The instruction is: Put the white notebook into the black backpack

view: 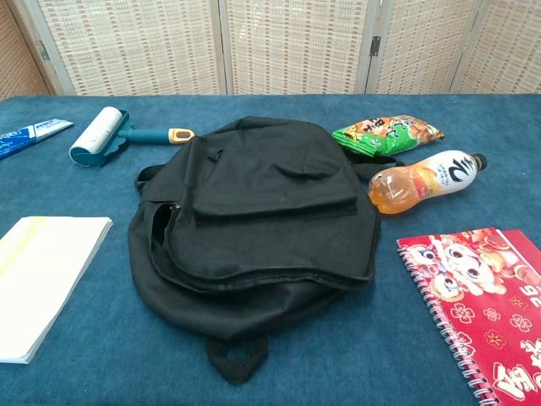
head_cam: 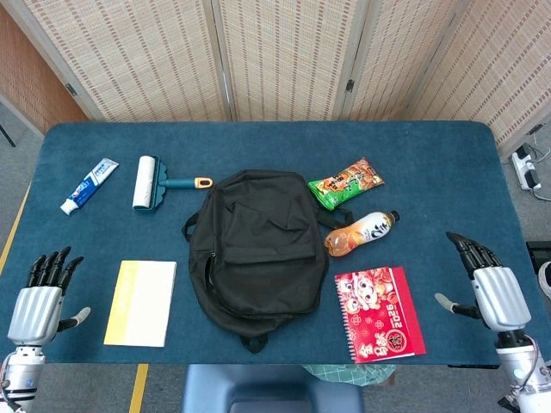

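Note:
The white notebook [head_cam: 141, 302] [view: 40, 280], with a yellow strip along its left edge, lies flat near the table's front left. The black backpack [head_cam: 256, 243] [view: 258, 213] lies flat in the middle of the table, its zipper line running along the left and front side. My left hand [head_cam: 38, 297] hovers at the front left corner, left of the notebook, fingers spread and holding nothing. My right hand [head_cam: 491, 283] hovers at the front right edge, fingers apart, also holding nothing. Neither hand appears in the chest view.
A red spiral calendar [head_cam: 379, 313] [view: 480, 298] lies right of the backpack. An orange drink bottle [head_cam: 360, 232] [view: 423, 181] and a green snack bag [head_cam: 345, 182] [view: 388, 132] sit behind it. A lint roller [head_cam: 153, 182] [view: 110, 140] and a toothpaste tube [head_cam: 89, 185] [view: 29, 134] lie at the back left.

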Controlling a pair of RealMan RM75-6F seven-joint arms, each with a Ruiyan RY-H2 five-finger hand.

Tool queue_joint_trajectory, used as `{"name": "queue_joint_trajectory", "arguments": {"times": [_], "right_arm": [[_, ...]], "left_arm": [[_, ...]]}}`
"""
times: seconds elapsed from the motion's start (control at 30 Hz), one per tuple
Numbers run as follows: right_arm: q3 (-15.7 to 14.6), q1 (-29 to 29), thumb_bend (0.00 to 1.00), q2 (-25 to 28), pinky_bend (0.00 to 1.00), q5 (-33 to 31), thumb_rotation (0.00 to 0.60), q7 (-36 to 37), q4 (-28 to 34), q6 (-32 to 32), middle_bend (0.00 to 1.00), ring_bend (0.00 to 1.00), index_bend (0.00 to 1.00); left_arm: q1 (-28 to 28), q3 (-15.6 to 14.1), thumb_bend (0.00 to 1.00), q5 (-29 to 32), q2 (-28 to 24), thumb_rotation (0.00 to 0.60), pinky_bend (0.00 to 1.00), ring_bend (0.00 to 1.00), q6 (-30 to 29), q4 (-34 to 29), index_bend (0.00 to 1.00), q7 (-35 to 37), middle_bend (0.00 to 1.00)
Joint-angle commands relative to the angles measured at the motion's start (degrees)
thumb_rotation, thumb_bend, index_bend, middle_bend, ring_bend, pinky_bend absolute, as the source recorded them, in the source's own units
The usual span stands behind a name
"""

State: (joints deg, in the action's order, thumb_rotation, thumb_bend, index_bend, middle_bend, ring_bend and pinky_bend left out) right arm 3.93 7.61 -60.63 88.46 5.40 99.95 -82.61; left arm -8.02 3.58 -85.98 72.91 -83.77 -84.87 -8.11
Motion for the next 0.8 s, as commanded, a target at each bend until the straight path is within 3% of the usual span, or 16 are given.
{"name": "queue_joint_trajectory", "arguments": {"times": [0.03,0.17,0.3,0.8], "right_arm": [[0.02,0.05,0.12,0.03,0.18,0.19,0.600,0.28,-0.07,-0.12,0.16,0.15,0.02],[-0.10,0.04,0.12,0.20,0.18,0.31,0.600,0.47,-0.04,-0.13,0.16,0.15,0.02],[-0.11,0.04,0.12,0.34,0.18,0.27,0.600,0.55,0.11,-0.13,0.16,0.15,0.02],[-0.06,0.38,0.12,0.20,0.18,-0.06,0.600,0.31,0.41,0.29,0.16,0.15,0.02]], "left_arm": [[-2.56,-0.52,0.20,-1.41,3.09,0.600,0.08,0.08,3.38,6.37,0.19,3.19,0.08],[-3.76,-1.64,0.17,-1.64,5.34,0.600,0.08,0.08,6.24,11.53,0.17,4.74,0.08],[-3.86,-2.61,0.14,-0.57,6.69,0.600,0.08,0.06,8.43,14.41,0.14,1.56,0.07],[-3.27,-4.13,0.13,2.12,7.51,0.600,0.08,0.04,11.48,13.81,0.10,-1.22,0.05]]}}
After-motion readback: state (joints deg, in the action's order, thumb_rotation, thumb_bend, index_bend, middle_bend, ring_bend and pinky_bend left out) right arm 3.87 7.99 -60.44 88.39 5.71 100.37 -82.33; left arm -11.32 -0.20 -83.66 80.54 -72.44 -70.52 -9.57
